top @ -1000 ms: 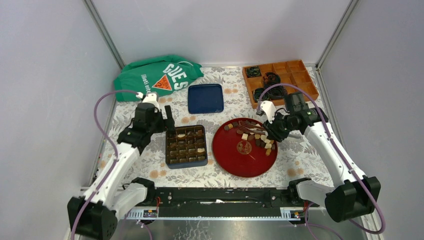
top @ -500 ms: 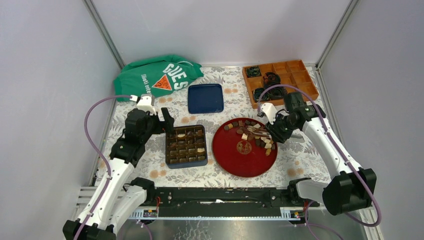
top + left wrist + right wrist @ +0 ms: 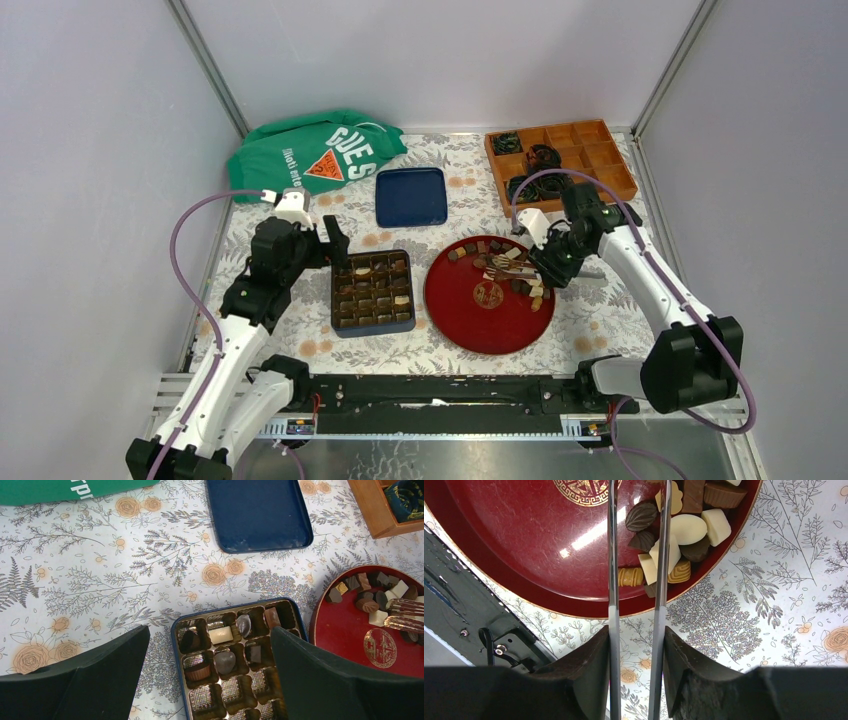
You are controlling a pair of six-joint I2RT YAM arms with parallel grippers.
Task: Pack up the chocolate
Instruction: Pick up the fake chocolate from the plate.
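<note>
A table (image 3: pixel 590 320) under a white cloth printed with grey ferns and orange roses stands inside a booth of plain pale walls (image 3: pixel 450 60). Near the middle lies a round red plate (image 3: pixel 455 320), the landmark for everything else. The chocolate (image 3: pixel 515 268) (dark, mid-brown and cream pieces) is heaped on the plate's far right part. More pieces sit in the pockets of a blue-rimmed box (image 3: pixel 373 329) just left of the plate. The right claw (image 3: pixel 636 640) hangs over the plate's right rim, pinching metal tongs (image 3: pixel 505 263) whose two arms, slightly apart, reach over the heap. A ribbed caramel piece (image 3: pixel 630 576) lies between the arms, with cream pieces just beside one of them. The left claw (image 3: pixel 210 630) is spread wide and holds nothing, above the far end of the box, left of the plate. The plate's left and near parts are bare red. A narrow strip of cloth parts plate from box, and open cloth runs from the plate's right rim toward the wall. The plate's near rim lies close to a black rail (image 3: pixel 440 395). Beyond the plate sits a blue tray (image 3: pixel 411 196). Farther right is an orange compartment organiser (image 3: pixel 605 155) holding black coiled cables (image 3: pixel 542 157), and farther left a green garment (image 3: pixel 315 150).
</note>
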